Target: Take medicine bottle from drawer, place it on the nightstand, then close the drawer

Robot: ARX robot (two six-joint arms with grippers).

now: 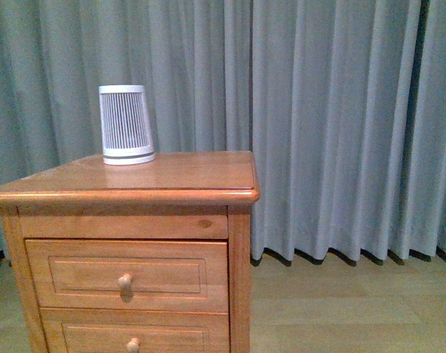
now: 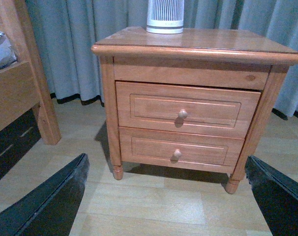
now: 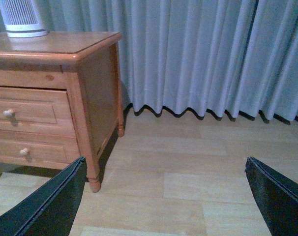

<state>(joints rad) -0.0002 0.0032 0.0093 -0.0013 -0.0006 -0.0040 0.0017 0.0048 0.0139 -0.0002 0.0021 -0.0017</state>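
The honey-brown nightstand [image 1: 193, 173] stands at the left of the front view, with both drawers shut. Its upper drawer [image 1: 83, 276] has a round wooden knob [image 1: 125, 281]. The medicine bottle is hidden. In the left wrist view the nightstand [image 2: 213, 42] faces me, the drawer [image 2: 154, 108] a good way ahead of my open left gripper [image 2: 166, 167], which holds nothing. In the right wrist view my open right gripper [image 3: 164, 167] hangs over bare floor, to the right of the nightstand [image 3: 60, 42] and its drawer [image 3: 36, 110]. Neither arm shows in the front view.
A large white ribbed tapered cylinder [image 1: 126, 125] stands at the back left of the nightstand top. A wooden bed frame post [image 2: 28, 73] stands left of the nightstand. Grey curtains [image 1: 341, 125] hang behind, above a pale wood floor [image 3: 188, 162].
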